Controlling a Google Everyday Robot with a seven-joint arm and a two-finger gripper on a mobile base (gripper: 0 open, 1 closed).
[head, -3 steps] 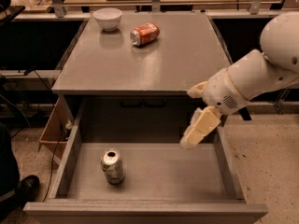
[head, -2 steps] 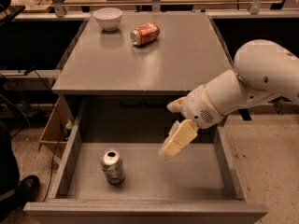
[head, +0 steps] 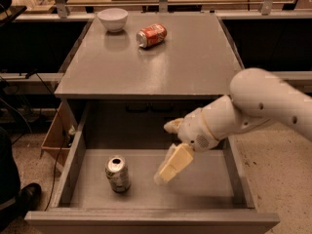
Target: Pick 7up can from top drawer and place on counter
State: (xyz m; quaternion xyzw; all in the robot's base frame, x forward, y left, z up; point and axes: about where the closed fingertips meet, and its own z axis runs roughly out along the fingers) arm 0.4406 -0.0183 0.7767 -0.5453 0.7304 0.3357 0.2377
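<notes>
in the drawer (head: pixel 73 165), left of centre on its floor, the 7up can (head: pixel 117 173) stands upright, silver top up, apart from the walls. the gripper (head: pixel 165 174) hangs inside the drawer just right of the can, tilted down-left toward it, not touching. can't tell from this angle whether it's apart or together; nothing is in it. step in hand, as i read it: approach for the grasp, pick not yet made. next move calls for closing the gap leftward, lining up on the can's body below the rim, spreading enough to straddle it, then clamping and lifting straight up clear of the drawer walls before swinging back over the counter (head: pixel 161 72). the near half of the counter looks like the easy drop zone. its far part carries an orange can (head: pixel 151 35) lying on its side and a white bowl (head: pixel 112 19) at back left. counts: one 7up can, one orange can, one bowl, one drawer pulled open, one arm (head: pixel 253 106), one gripper.
</notes>
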